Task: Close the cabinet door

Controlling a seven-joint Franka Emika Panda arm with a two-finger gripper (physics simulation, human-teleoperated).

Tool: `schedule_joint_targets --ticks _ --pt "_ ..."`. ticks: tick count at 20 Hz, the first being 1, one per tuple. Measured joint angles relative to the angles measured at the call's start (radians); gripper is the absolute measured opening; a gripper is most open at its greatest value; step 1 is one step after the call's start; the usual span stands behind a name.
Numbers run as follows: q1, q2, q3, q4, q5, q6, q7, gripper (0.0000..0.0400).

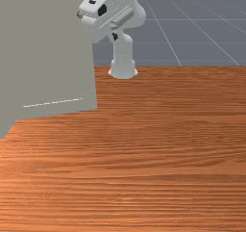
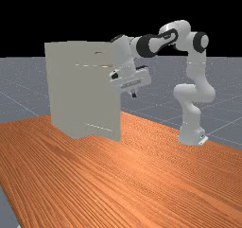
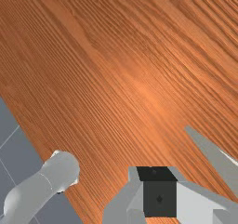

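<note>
In the far view my gripper (image 2: 134,94) points downward just right of the cabinet door's (image 2: 98,101) free edge, below the door's top; the hand overlaps that edge. I cannot tell whether they touch. The grey door (image 1: 50,55) stands open in the front view, reaching from the left toward the middle, with the hand near its upper right corner. The wrist view has the gripper (image 3: 158,186) beside the door's thin grey wedge (image 3: 216,160). The cabinet (image 2: 61,87) stands at the far view's left.
The wooden table (image 1: 163,154) stretches below and in front of the door. My arm's base (image 2: 191,132) stands on the table at the far view's right, apart from the door. In the wrist view, the table's edge runs past the arm's base (image 3: 62,172).
</note>
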Motion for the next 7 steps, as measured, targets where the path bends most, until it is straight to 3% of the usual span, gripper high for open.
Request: schedule_joint_targets --ticks 1,4,7 --pt "0.03 0.013 -0.079 -0.001 -0.01 0.002 -0.041 0.0" --pt "-0.085 0.031 -0.286 -0.013 -0.009 0.011 0.012 0.0" --pt "-0.075 0.0 -0.373 -0.052 0.027 0.057 0.329 0.0"
